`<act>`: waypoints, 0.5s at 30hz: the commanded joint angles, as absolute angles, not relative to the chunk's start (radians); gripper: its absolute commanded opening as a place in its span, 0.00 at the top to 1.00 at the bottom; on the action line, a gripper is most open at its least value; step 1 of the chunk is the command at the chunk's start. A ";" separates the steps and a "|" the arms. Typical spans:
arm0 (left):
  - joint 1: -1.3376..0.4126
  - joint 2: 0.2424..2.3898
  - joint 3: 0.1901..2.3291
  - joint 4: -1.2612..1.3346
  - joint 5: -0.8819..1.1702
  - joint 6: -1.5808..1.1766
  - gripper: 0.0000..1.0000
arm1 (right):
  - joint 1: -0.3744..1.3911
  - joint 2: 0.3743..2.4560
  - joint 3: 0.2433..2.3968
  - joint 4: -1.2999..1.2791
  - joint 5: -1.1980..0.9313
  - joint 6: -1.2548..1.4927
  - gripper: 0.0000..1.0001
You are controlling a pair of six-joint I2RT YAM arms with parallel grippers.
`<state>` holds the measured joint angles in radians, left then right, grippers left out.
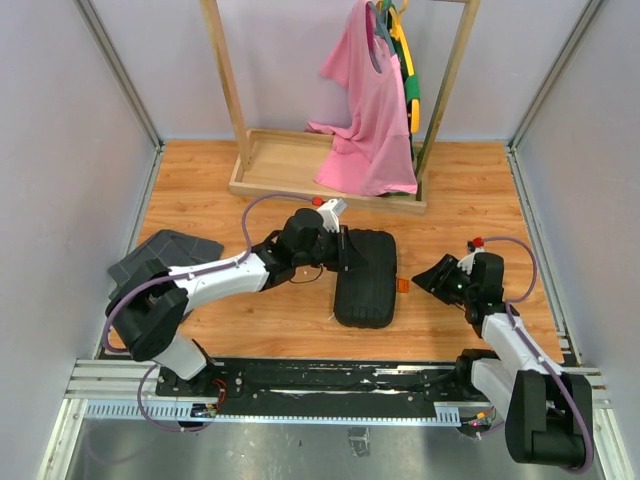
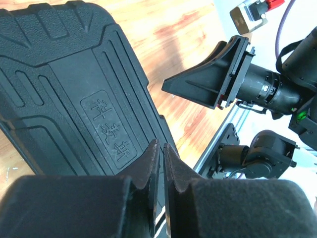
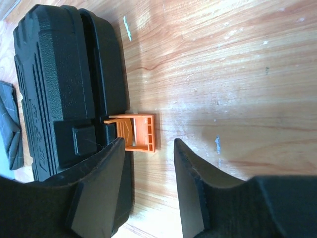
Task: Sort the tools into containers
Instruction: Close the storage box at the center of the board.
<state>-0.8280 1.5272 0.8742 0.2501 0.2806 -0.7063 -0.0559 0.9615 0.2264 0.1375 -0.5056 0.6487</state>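
A wood-grain table walled in grey, with a clothes rack (image 1: 340, 100) and pink shirt (image 1: 370, 110) at the back. From above, the black tool case (image 1: 365, 280) lies closed at centre, with no loose tools in sight. The left gripper (image 1: 340, 245) rests over its lid.

The left wrist view shows that gripper's jaws pinched nearly together on nothing.

In the right wrist view the right gripper (image 3: 148, 144) stands parted just short of the orange latch (image 3: 141, 131), which hangs unfastened. Sorting looks done; latching appears to be what remains.
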 commanded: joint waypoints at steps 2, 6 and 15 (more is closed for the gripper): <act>-0.838 1.548 0.952 0.203 0.286 -0.648 0.88 | -0.061 0.883 0.226 0.032 -0.431 0.629 0.48; -0.840 1.584 1.007 0.127 0.254 -0.605 0.86 | -0.060 0.858 0.220 0.018 -0.451 0.635 0.40; -0.895 1.698 1.124 -0.037 0.119 -0.523 0.77 | -0.060 0.872 0.188 0.087 -0.536 0.690 0.28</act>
<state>-0.8619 1.6550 1.0832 0.0471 0.1810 -0.5774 -0.0559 0.8680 0.2161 0.0551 -0.4934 0.6590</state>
